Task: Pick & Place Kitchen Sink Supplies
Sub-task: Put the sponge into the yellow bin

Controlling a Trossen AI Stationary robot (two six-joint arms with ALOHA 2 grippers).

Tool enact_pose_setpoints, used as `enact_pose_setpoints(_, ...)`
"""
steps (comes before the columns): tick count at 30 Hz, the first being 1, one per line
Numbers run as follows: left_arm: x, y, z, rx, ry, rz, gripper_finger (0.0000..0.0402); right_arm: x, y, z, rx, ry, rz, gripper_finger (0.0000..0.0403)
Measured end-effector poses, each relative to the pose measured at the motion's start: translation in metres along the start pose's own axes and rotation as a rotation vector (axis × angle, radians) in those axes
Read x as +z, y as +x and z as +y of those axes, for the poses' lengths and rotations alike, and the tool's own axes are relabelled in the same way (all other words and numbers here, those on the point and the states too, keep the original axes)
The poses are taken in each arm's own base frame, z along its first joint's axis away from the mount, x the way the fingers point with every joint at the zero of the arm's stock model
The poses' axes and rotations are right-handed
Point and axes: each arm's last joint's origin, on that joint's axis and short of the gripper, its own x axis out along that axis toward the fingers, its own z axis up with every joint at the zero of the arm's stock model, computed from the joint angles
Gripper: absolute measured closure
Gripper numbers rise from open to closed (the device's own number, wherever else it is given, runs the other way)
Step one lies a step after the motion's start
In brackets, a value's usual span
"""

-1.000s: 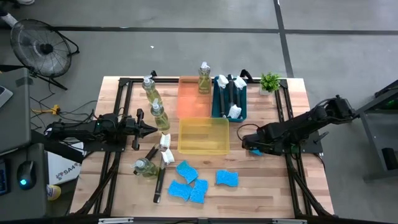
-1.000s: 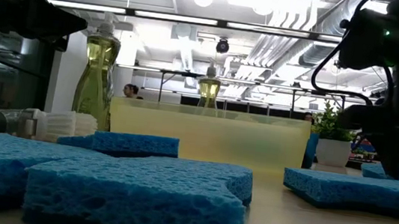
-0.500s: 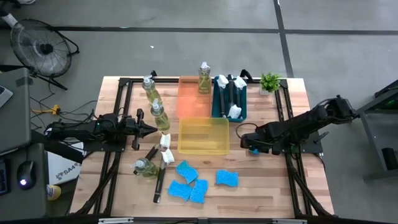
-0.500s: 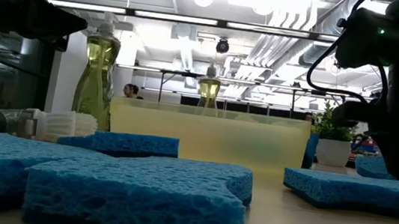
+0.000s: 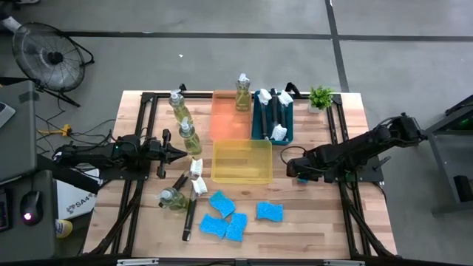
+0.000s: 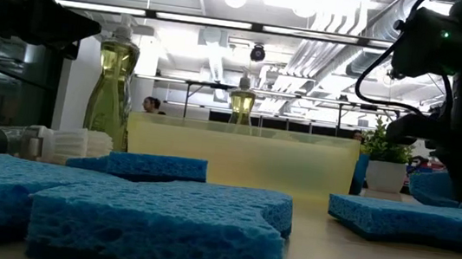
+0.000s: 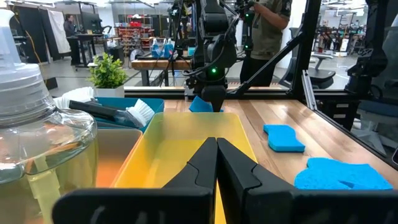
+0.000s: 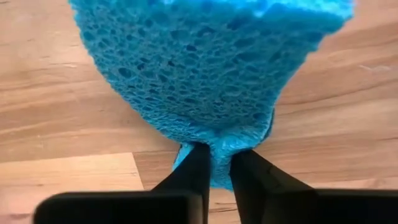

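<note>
Here the right gripper (image 8: 214, 165) pinches a blue sponge (image 8: 211, 68) by one edge, just beside the yellow tray (image 5: 242, 161); it buckles at the pinch, so it likely handles soft and light. The left gripper (image 7: 216, 163) waits, fingers pressed together. More sponges (image 5: 224, 219) lie on the wooden table (image 5: 318, 214); the room behind is a workshop.

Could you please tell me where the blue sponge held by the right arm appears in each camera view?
High view: bright blue rectangular sponge, right of the yellow plastic tray.
Low view: right edge.
Left wrist view: beyond the tray.
Right wrist view: fills the frame, pinched by the right tool.
Shared landmark: yellow tray.
</note>
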Motion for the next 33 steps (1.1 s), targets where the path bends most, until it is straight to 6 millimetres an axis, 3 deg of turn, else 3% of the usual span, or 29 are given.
enact_pose_setpoints(11,0.000,0.000,0.000,0.000,0.000,0.000,0.0401,0.002,-0.008,-0.005,0.027,-0.027,-0.007,0.0389)
enact_pose_setpoints(15,0.000,0.000,0.000,0.000,0.000,0.000,0.0401,0.001,-0.020,-0.003,0.059,-0.057,-0.001,0.0390)
enact_pose_setpoints(20,0.000,0.000,0.000,0.000,0.000,0.000,0.0401,0.002,-0.042,0.008,0.141,-0.123,0.030,0.0390)
enact_pose_setpoints(33,0.000,0.000,0.000,0.000,0.000,0.000,0.0401,0.015,-0.108,0.062,0.388,-0.326,0.003,0.0386)
